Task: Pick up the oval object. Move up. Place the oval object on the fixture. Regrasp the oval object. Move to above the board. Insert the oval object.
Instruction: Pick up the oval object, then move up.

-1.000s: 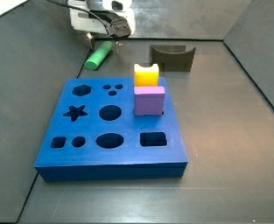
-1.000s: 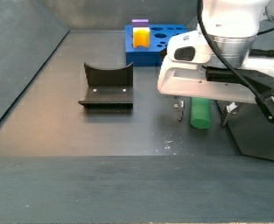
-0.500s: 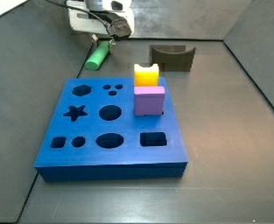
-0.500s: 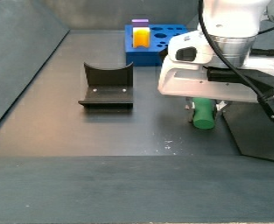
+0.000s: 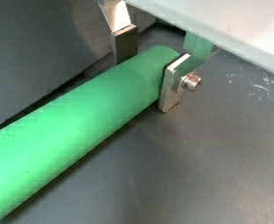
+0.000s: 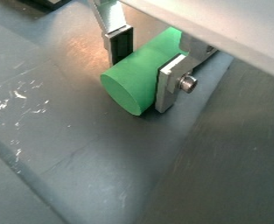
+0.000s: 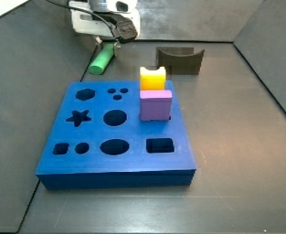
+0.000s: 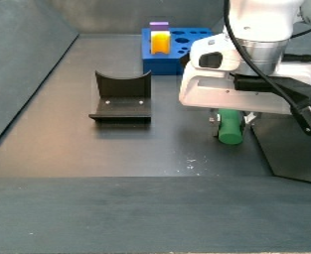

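Observation:
The oval object [image 5: 80,122], a smooth green peg, lies flat on the dark floor. In both wrist views my gripper [image 5: 149,61] straddles one end of it, with a silver finger pressed against each side of the oval object [image 6: 139,79]. In a side view the oval object [image 7: 101,60] pokes out below the gripper [image 7: 110,40], beyond the far left corner of the blue board [image 7: 132,163]. The fixture [image 7: 179,59] stands empty at the back. In the side view from the opposite end, the gripper [image 8: 231,120] is low over the oval object [image 8: 230,130], right of the fixture [image 8: 120,96].
A yellow notched block [image 7: 153,79] and a purple cube [image 7: 156,104] stand on the board's far right part. The board [image 8: 166,63] is at the far end in that side view. Grey walls enclose the floor, and the arm's white body [image 8: 244,74] looms above.
A second ago the gripper hung just as low with its fingers spread over the peg. It has since closed on the peg, and the peg has stayed on the floor.

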